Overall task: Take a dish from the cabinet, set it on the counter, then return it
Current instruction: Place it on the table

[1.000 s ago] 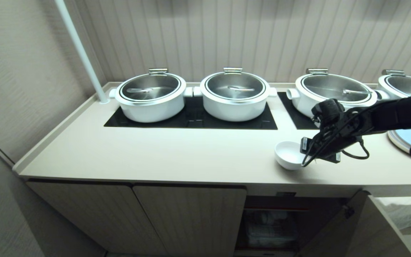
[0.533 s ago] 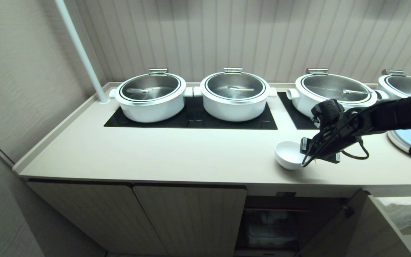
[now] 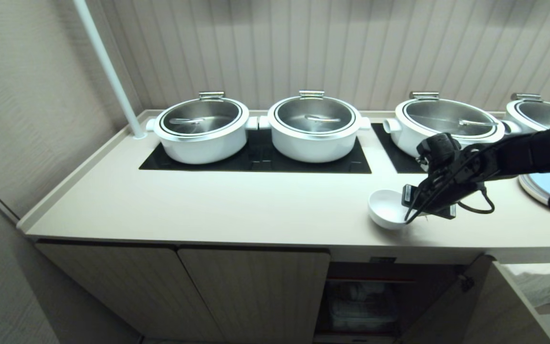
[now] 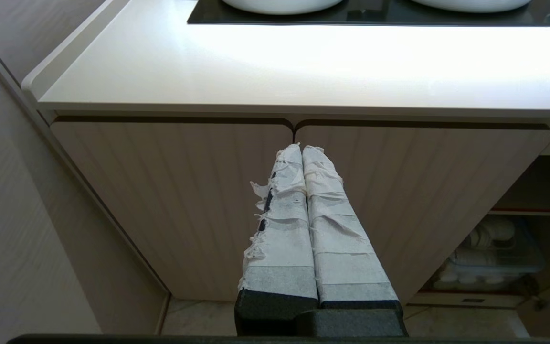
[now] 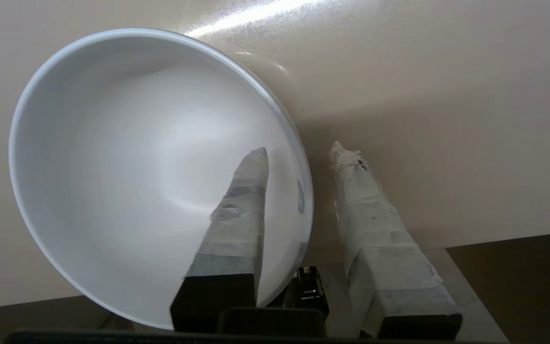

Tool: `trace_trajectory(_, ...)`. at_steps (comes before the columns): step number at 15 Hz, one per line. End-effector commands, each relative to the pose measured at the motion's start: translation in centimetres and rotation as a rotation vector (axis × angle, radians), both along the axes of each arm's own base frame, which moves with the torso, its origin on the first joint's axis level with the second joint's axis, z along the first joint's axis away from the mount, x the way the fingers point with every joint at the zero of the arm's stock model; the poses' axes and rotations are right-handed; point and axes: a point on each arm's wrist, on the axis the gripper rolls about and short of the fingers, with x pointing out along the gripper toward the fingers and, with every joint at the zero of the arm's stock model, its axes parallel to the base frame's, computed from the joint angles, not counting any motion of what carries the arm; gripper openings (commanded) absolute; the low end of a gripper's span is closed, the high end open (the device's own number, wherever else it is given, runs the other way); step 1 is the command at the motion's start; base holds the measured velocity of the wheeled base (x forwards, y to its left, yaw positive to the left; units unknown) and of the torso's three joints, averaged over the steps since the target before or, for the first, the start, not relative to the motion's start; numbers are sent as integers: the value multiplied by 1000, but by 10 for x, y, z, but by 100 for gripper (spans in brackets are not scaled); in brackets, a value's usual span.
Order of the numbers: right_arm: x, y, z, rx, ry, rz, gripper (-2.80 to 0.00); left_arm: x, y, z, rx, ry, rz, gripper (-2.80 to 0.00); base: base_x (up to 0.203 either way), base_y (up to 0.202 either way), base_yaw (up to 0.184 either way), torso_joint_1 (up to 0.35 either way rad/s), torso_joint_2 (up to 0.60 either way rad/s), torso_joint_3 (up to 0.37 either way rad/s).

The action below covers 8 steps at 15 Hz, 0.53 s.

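The bowl (image 3: 386, 209) is seen on the desk (image 3: 237, 205). Right claw (image 5: 299, 157) is parted astride its rim; left claw (image 4: 302, 152) is pressed together.

Four pots (image 3: 201, 128) stand in a row along the back of the surface (image 3: 237, 205), on the cooktop panels (image 3: 256, 160). Nearer the front edge, toward the right, the dish (image 3: 386, 208) sits on the surface, before the third pot. The right claw (image 5: 299, 157) straddles the dish's right rim, one finger inside, one outside. Below, the cabinet (image 3: 251, 291) has closed doors on the left and an open compartment on the right.
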Motion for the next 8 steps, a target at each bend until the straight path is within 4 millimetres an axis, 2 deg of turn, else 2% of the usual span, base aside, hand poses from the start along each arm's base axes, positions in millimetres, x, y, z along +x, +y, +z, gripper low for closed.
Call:
trace_trajectory(1,0,0,2,-2,-7,-3,0,0,0,0,-1,-1,0,-280,0,0,0,0,0,0)
trace_trajectory(8,-1,1,5,-8,-19,-7,0,0,0,0,-1,0,0,-280,0,0,0,0,0,0)
